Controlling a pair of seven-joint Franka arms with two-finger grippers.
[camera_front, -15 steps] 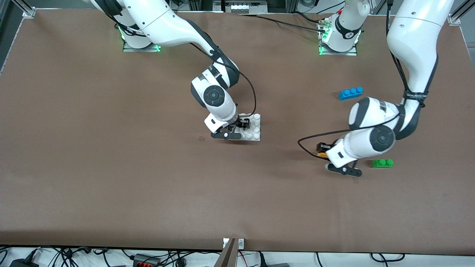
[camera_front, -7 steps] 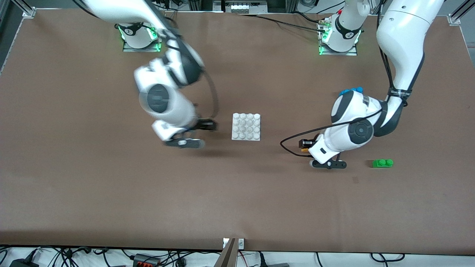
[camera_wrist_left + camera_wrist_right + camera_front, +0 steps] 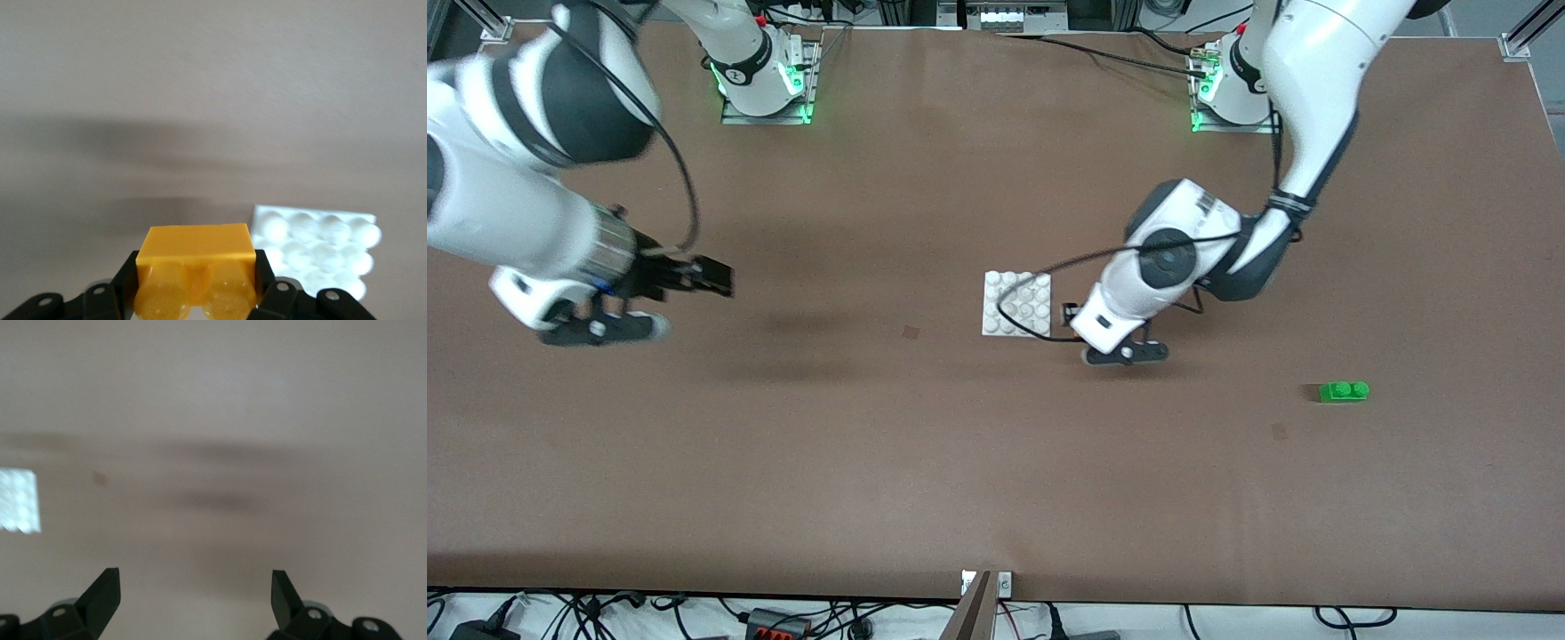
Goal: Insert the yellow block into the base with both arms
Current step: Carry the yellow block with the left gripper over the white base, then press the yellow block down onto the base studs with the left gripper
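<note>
Base [image 3: 1017,303]: mid-desk [image 3: 960,462], studs up. Left claw [image 3: 197,300]: clamped on yellow block [image 3: 195,270], in the air just beside the base. Right claw [image 3: 195,590]: fingers spread, empty, over bare desk toward the right arm's end. Green brick [image 3: 1344,391]: well apart from the base, toward the left arm's end.

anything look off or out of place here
Nothing stands out. The base lies flat, the green brick sits upright, and the left gripper holds the yellow block squarely beside the base.
</note>
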